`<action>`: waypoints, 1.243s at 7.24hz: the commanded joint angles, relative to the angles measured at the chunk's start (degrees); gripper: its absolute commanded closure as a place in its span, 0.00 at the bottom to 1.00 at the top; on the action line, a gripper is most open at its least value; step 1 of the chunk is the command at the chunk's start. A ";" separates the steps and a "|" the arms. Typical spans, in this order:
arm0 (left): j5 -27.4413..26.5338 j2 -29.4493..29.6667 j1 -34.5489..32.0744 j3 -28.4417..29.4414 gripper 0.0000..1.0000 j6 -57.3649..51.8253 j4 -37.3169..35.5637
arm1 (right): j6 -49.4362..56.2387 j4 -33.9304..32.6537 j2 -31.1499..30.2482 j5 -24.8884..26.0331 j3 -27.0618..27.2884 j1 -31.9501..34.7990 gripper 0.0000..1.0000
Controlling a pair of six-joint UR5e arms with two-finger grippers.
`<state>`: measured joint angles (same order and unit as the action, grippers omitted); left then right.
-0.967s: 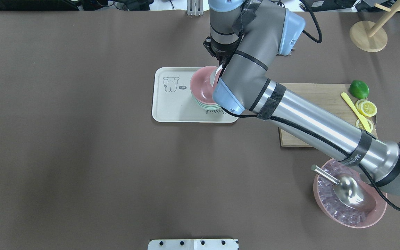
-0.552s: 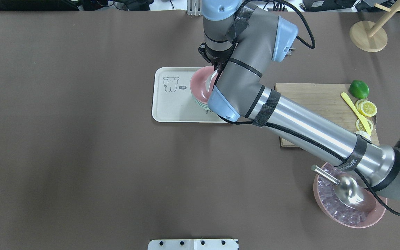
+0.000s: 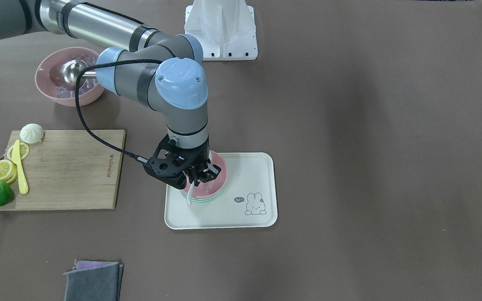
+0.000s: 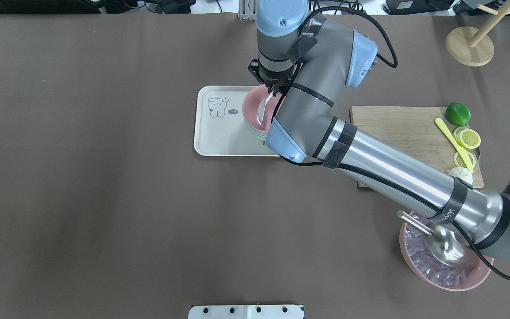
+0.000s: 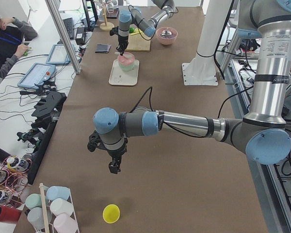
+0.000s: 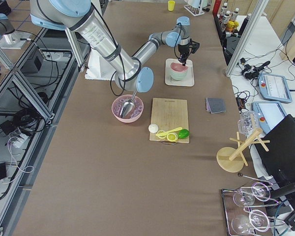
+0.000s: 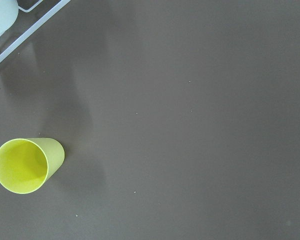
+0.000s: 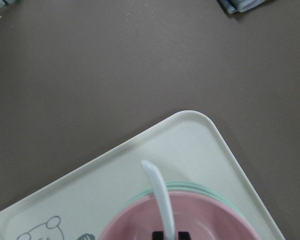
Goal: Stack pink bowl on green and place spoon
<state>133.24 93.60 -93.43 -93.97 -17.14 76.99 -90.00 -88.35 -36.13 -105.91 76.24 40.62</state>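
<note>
The pink bowl point(image 4: 251, 110) sits nested in the green bowl point(image 4: 255, 132) on a cream tray point(image 4: 219, 137). My right gripper point(image 4: 275, 91) hangs over the bowls' far rim, shut on a white spoon point(image 4: 263, 110) that slants down into the pink bowl. In the right wrist view the spoon point(image 8: 160, 200) sticks out from between the fingertips over the pink bowl point(image 8: 215, 220) and the green rim point(image 8: 190, 187). The front view shows the gripper point(image 3: 197, 177) and the spoon point(image 3: 190, 194). My left gripper point(image 5: 114, 167) hovers far off over bare table; I cannot tell whether it is open or shut.
A wooden board point(image 4: 405, 133) holds a lime point(image 4: 457, 114), lemon slices and a yellow knife. A pink bowl of ice point(image 4: 441, 266) with a metal scoop stands at the near right. A grey cloth point(image 3: 92, 280) and a yellow cup point(image 7: 25, 165) lie apart.
My right arm has swung left, carrying the spoon further over the pink bowl. The bowls and tray have not moved.
</note>
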 commanded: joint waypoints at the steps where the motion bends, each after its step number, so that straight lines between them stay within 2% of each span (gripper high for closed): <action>1: 0.00 0.01 0.00 0.02 0.01 0.01 0.00 | 0.26 1.69 -0.69 3.68 0.05 -1.25 0.01; 4: 0.00 0.36 0.09 -0.24 0.01 1.58 -0.09 | 3.49 1.25 -1.21 1.77 0.14 1.37 0.00; 6: -0.09 0.36 0.09 -0.24 0.01 2.63 -0.61 | 12.68 1.60 -5.06 -3.23 0.22 6.29 0.00; 7: -0.09 0.01 0.09 -0.42 0.01 8.99 -0.09 | 17.53 1.78 -7.61 -6.04 0.40 9.18 0.00; 9: 0.87 -0.17 0.09 -0.59 0.01 12.90 -0.09 | 29.90 1.95 -12.88 -11.67 1.01 15.86 0.00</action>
<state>133.41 93.57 -93.30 -94.46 -7.57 76.86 -68.03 -86.52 -45.53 -114.31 76.79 52.32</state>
